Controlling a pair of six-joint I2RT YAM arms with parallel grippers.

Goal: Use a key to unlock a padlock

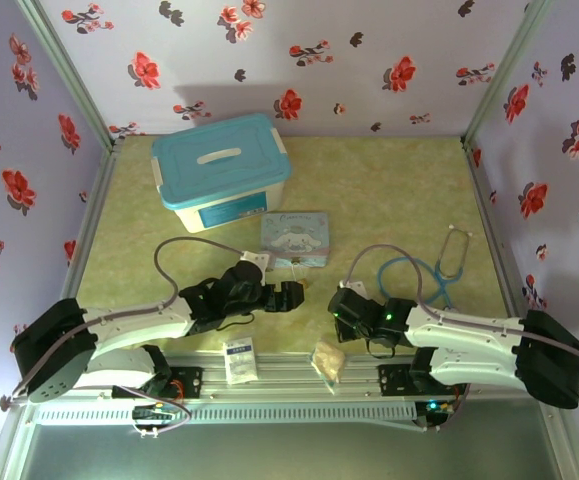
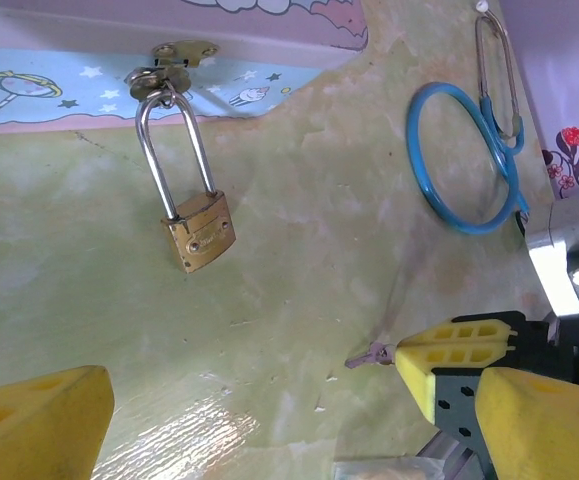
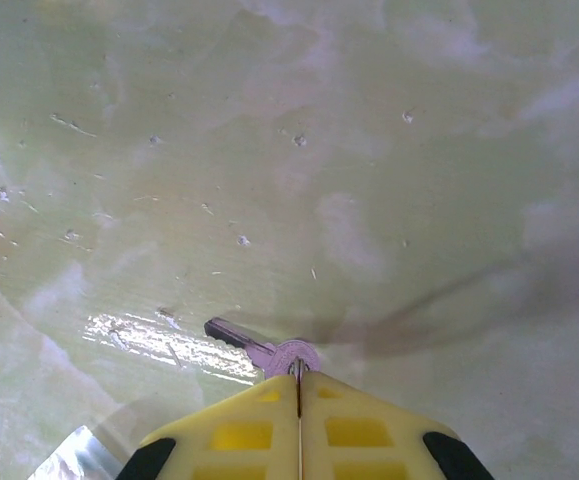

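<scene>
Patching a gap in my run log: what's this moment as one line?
right gripper: shut on key | left gripper: open, facing padlock | padlock: hung on hasp of tin | key: not yet inserted

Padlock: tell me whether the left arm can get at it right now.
Probably yes. The left gripper is open, and the padlock lies on the table ahead of it, shackle through the tin's hasp, nothing between them.

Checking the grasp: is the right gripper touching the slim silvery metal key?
Touching. The right wrist view shows the right gripper shut on the silvery key, its round head pinched between the yellow fingertips.
</scene>
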